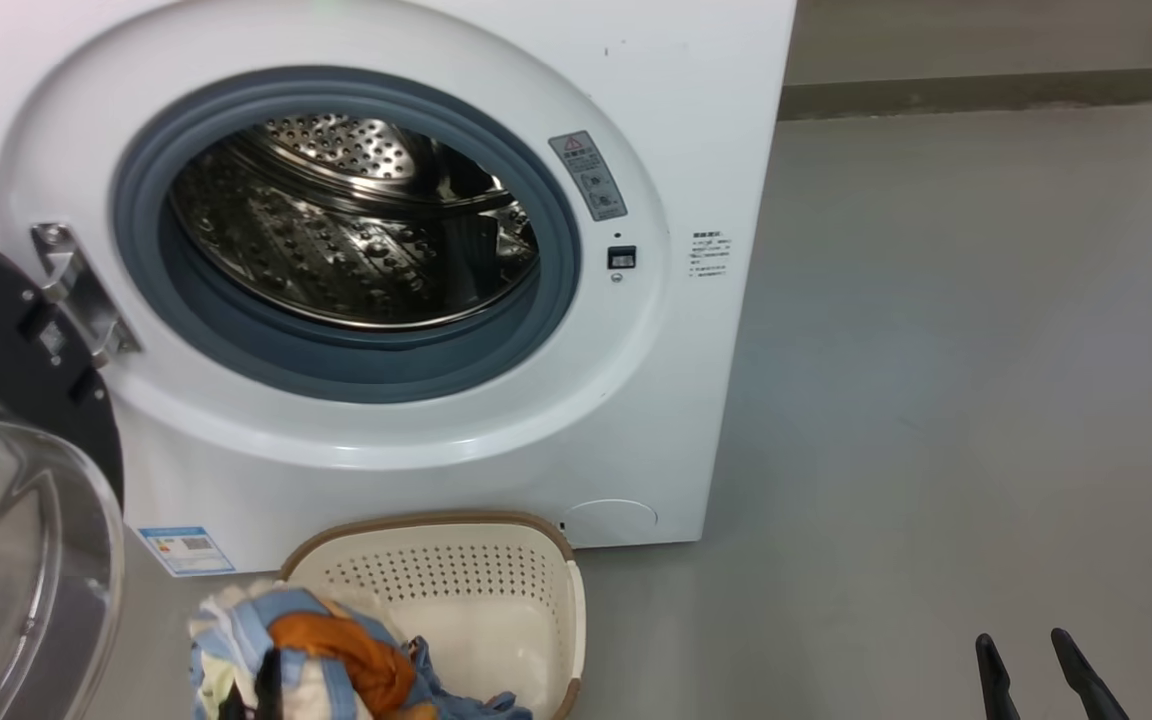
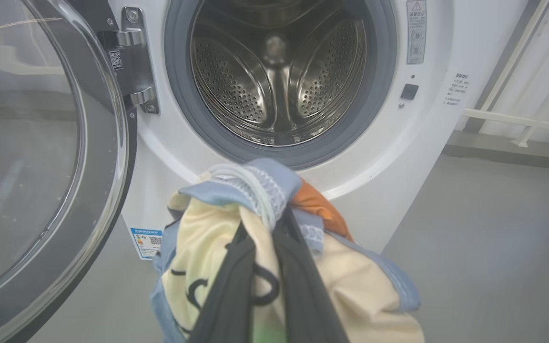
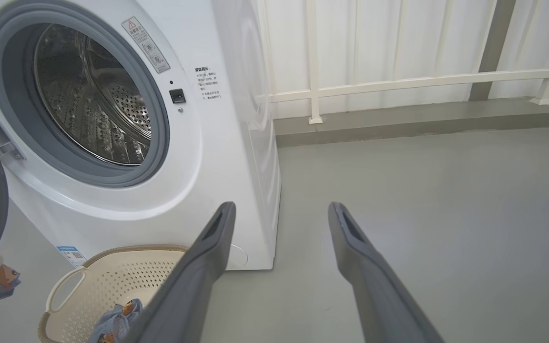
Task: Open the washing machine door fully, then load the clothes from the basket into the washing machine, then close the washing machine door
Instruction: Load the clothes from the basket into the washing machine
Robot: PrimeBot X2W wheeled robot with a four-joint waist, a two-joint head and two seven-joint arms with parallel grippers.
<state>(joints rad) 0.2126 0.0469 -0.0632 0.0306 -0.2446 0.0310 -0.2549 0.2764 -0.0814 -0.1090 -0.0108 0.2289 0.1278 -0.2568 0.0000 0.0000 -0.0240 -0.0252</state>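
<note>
The white washing machine [image 1: 696,120] stands with its steel drum [image 1: 356,230] showing. Its door [image 1: 6,400], black with a clear glass bowl, is swung wide to the left on a metal hinge [image 1: 76,290]. My left gripper [image 2: 265,224] is shut on the clothes [image 2: 217,243], a light blue, orange and cream bundle lifted above the left end of the basket [image 1: 456,575], just below the drum opening. A bit of blue and orange fabric [image 3: 117,319] lies in the cream basket [image 3: 112,278]. My right gripper [image 3: 281,207] hangs open over the bare floor to the right, holding nothing.
Grey floor [image 1: 936,400] stretches to the right of the machine. A low kerb and a white railing [image 3: 398,81] run behind it. The open door [image 2: 26,143] takes up the space left of the basket. A blue label sticker [image 1: 181,548] marks the machine's lower left corner.
</note>
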